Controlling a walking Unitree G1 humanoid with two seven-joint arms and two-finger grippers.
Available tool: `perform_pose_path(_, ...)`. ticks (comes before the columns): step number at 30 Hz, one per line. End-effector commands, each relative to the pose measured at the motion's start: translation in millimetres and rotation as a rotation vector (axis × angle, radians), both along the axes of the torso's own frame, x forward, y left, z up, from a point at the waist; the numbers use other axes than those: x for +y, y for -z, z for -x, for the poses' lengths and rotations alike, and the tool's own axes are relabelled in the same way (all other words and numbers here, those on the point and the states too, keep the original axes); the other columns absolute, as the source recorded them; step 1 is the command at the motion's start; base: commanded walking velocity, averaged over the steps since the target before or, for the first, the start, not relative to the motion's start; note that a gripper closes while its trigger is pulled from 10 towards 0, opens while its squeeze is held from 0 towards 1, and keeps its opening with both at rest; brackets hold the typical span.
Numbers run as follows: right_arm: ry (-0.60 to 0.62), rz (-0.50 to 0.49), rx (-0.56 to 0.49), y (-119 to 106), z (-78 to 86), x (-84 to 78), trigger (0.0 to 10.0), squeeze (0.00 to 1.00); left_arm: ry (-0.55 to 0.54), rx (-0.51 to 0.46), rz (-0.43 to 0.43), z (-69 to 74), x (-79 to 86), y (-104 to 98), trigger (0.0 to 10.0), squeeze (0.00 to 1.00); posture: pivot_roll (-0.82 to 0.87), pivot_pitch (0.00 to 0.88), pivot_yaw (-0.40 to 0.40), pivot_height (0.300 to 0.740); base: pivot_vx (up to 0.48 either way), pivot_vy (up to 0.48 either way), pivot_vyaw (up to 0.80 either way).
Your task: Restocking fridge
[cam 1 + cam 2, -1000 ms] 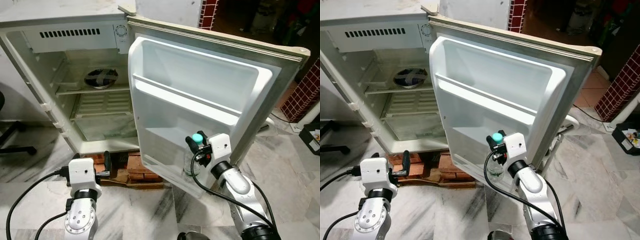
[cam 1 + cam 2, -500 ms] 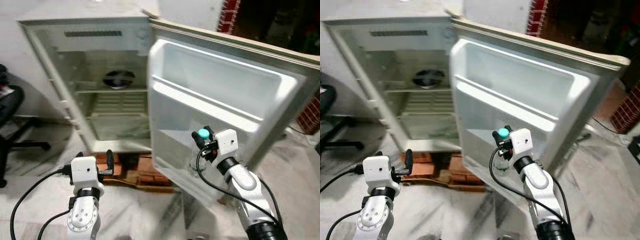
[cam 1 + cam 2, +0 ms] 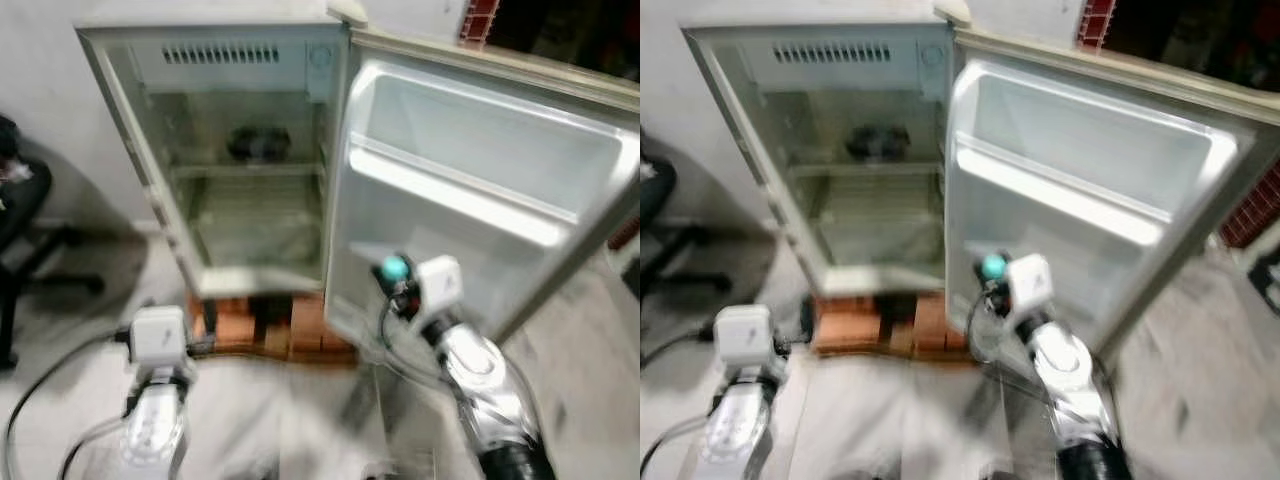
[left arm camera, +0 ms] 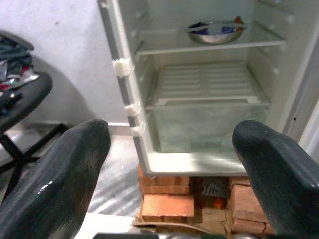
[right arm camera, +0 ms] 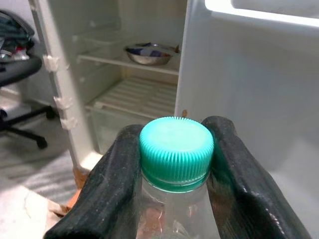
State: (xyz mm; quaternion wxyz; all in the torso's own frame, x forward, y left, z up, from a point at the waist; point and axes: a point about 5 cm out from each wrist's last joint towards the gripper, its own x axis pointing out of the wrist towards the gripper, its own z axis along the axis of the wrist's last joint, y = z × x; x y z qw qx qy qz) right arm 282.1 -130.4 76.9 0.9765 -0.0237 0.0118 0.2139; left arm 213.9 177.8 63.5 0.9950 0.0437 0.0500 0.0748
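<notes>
Fridge (image 3: 250, 170): small, standing on bricks (image 4: 164, 201), door (image 3: 480, 190) swung wide.
Right tool (image 5: 174, 164): both black fingers (image 5: 112, 189) pressed against the neck of a clear bottle (image 5: 169, 214), clamped on it just under its teal cap (image 5: 176, 151).
Bottle position: held upright in front of the lower part of the inner door, outside the fridge body.
Left tool (image 4: 169, 149): fingers spread wide apart, holding nothing, low before the fridge opening.
Inside: a steel bowl (image 4: 216, 31) on the upper shelf (image 4: 199, 47); a crisper drawer (image 4: 209, 129) below.
Beside: a black chair (image 3: 25, 210) on the left.

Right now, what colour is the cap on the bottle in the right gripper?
Teal green, on the cap of the clear bottle; clearest in the right wrist view.
</notes>
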Motion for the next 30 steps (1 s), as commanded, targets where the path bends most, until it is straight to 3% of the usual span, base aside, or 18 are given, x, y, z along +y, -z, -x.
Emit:
perform_pose_path(1, 0.038, 0.013, -0.014, -4, -3.1, -11.9, 10.0, 0.00, 0.019, -0.011, -0.004, -2.2, -6.7, -1, 10.0, 0.00, -0.01, 0.043, 0.014, 0.740, 0.000, 0.000, -0.80)
perform_pose_path(20, 0.052, 0.014, -0.019, -5, -6.2, -11.4, 10.0, 0.00, 0.029, -0.018, -0.017, -4.1, -5.6, -2, 10.0, 0.00, -0.01, 0.043, 0.021, 0.740, 0.000, 0.000, -0.80)
perform_pose_path(30, 0.067, 0.008, -0.038, -9, -9.3, -11.8, 10.0, 0.00, 0.040, -0.040, -0.057, -12.5, 0.3, -9, 10.0, 0.00, -0.01, 0.052, 0.024, 0.740, 0.000, 0.000, -0.70)
